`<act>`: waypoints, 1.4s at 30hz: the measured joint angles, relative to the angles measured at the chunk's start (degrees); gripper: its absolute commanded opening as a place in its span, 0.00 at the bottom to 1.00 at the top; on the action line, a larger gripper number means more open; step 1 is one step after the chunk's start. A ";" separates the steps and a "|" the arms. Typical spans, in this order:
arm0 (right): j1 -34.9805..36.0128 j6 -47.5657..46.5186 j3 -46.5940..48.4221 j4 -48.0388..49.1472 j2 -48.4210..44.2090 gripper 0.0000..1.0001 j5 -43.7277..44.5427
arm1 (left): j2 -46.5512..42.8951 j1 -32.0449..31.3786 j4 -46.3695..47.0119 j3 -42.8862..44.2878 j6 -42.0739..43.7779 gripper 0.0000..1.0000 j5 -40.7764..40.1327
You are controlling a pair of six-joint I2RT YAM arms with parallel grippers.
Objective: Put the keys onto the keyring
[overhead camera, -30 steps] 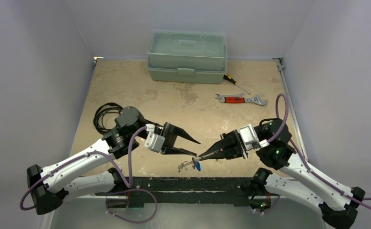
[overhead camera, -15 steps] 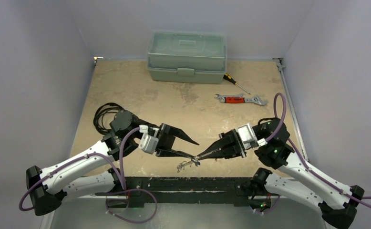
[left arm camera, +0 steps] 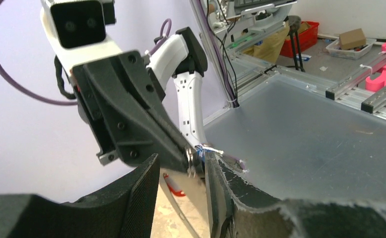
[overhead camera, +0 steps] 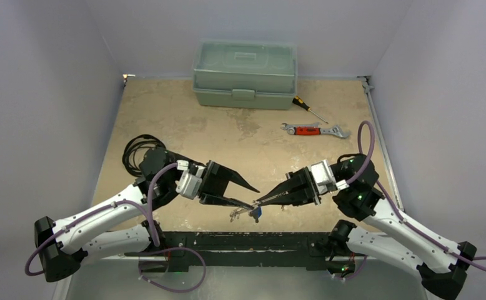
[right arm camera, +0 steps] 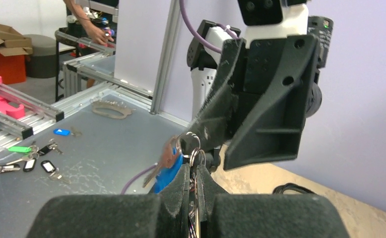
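My right gripper [overhead camera: 257,202] is shut on the thin silver keyring [right arm camera: 197,148], which is held well above the table near its front edge. A silver key with a blue tag [right arm camera: 169,167] hangs from the ring, and from above the blue tag [overhead camera: 255,213] shows just below the fingertips. My left gripper [overhead camera: 255,197] is open and faces the right one, its lower finger beside the ring. In the left wrist view the ring [left arm camera: 192,159] sits at the tip of the right gripper [left arm camera: 131,119], between my left fingers [left arm camera: 141,198]. A small red thing [left arm camera: 173,184], the handle of the wrench, lies on the table beneath.
A green toolbox [overhead camera: 245,74] stands at the back. A screwdriver [overhead camera: 306,107] and a red-handled wrench [overhead camera: 314,130] lie at the right rear. A coiled black cable [overhead camera: 137,150] lies by the left arm. Loose tagged keys [right arm camera: 30,163] rest on the grey surface beyond the table.
The left wrist shifted slightly to the left and rose a little, its fingers still pointing at the ring. The right gripper stayed almost still with the keyring and the blue-tagged key.
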 measured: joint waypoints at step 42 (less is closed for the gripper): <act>-0.07 -0.59 0.00 1.66 -3.23 0.00 2.01 | 0.17 -0.79 -21.51 8.61 12.50 0.26 -6.45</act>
